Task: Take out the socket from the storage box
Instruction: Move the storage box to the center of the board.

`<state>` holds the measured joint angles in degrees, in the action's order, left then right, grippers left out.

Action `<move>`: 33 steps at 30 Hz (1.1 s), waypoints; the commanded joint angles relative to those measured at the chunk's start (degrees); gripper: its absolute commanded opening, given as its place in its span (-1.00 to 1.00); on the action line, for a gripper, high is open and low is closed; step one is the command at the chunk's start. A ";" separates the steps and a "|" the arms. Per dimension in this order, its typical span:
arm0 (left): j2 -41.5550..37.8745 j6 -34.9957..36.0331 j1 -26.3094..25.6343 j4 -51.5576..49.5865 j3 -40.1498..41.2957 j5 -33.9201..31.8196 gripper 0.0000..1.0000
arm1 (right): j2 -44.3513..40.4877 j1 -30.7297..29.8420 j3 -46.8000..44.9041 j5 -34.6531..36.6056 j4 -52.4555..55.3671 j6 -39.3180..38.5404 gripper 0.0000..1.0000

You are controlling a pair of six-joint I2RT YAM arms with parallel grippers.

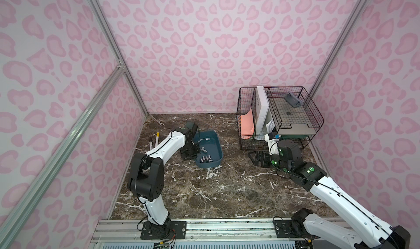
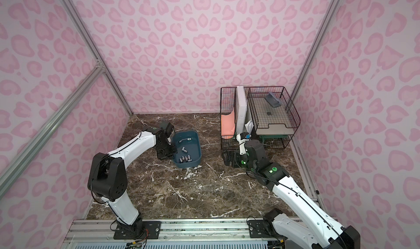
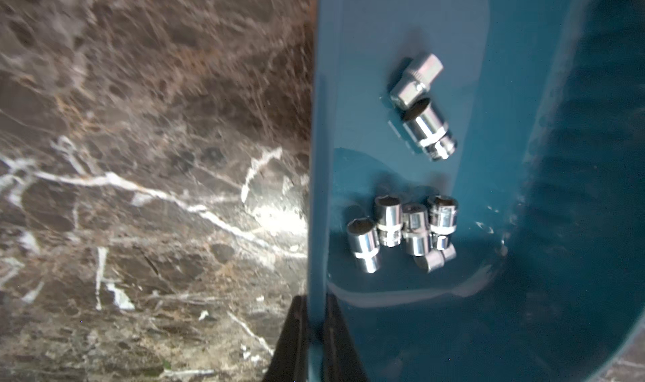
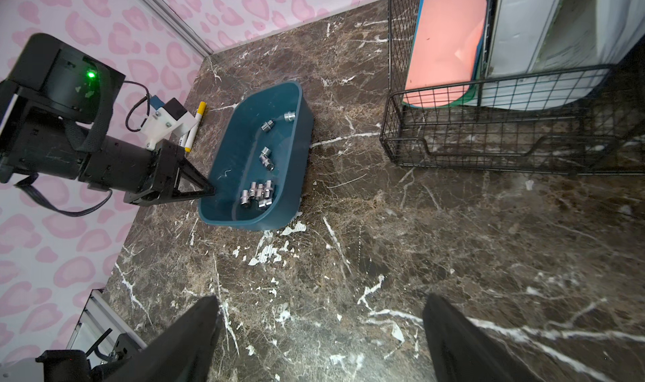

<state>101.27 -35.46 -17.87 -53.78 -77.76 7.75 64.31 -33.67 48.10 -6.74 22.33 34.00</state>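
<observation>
Sockets (image 3: 401, 233) lie loose in the box (image 1: 213, 145): a cluster at its 6 o'clock end, 2 touching at mid-floor and 2 near its 12 o'clock end. The box sits on the table (image 1: 216, 191), at about 11 o'clock from centre. Left gripper (image 4: 209, 189) is clamped on the box's 9 o'clock rim. Right gripper (image 4: 321, 298) hangs above the table with jaws wide apart, gripping nothing, at the box's 3 o'clock, near the rack (image 1: 295, 122).

Sockets (image 1: 205, 159) in storage box (image 1: 214, 147), wire rack (image 1: 244, 104) to its right, markers (image 1: 157, 138) left
</observation>
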 commanded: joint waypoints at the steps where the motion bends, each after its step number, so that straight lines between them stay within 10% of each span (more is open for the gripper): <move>1: -1.29 -1.46 -1.27 -7.14 0.64 6.48 -1.00 | 0.85 -0.07 0.23 -0.45 -1.85 0.10 0.92; 14: -3.43 -1.08 -2.79 -17.30 -2.65 8.51 -1.00 | 4.43 -0.94 1.66 -1.53 -2.49 1.41 0.95; 33: -12.43 2.11 -5.16 1.17 12.66 -0.71 -1.00 | 24.04 -8.54 13.35 0.23 -3.48 4.07 0.77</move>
<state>90.11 -34.30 -22.76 -56.31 -66.83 9.54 85.89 -41.19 59.66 -8.08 21.34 37.30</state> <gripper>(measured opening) 0.099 0.892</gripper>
